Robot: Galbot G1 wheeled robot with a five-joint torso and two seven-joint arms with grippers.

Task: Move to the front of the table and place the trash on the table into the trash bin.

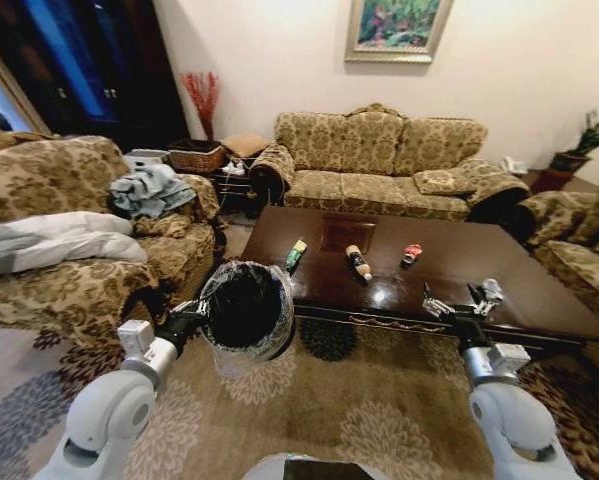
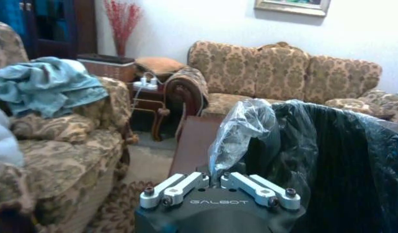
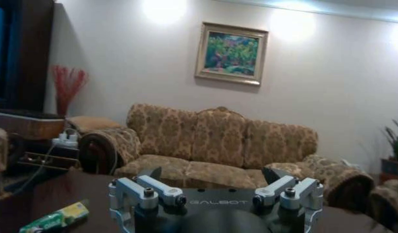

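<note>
Nearest, on the left, the left gripper is pinched on the rim and bag liner of the trash bin, holding the black bin tilted at the table's near-left corner, its mouth facing up toward the head camera. On the right, the right gripper hovers over the near edge of the table, its fingers spread wide with nothing between them. A crushed silver-white can lies just beside it.

Farther along the dark tabletop lie a green-yellow wrapper, a brown bottle and a crushed red can. A patterned sofa stands behind.

The robot appears to be in position at the table with no trash binned yet; the next move likely calls for lowering the open right gripper onto the nearest can.

The left wrist view shows the crinkled bag clamped between the fingers, which the head view leaves unclear. The right wrist view shows the wrapper lying flat.
</note>
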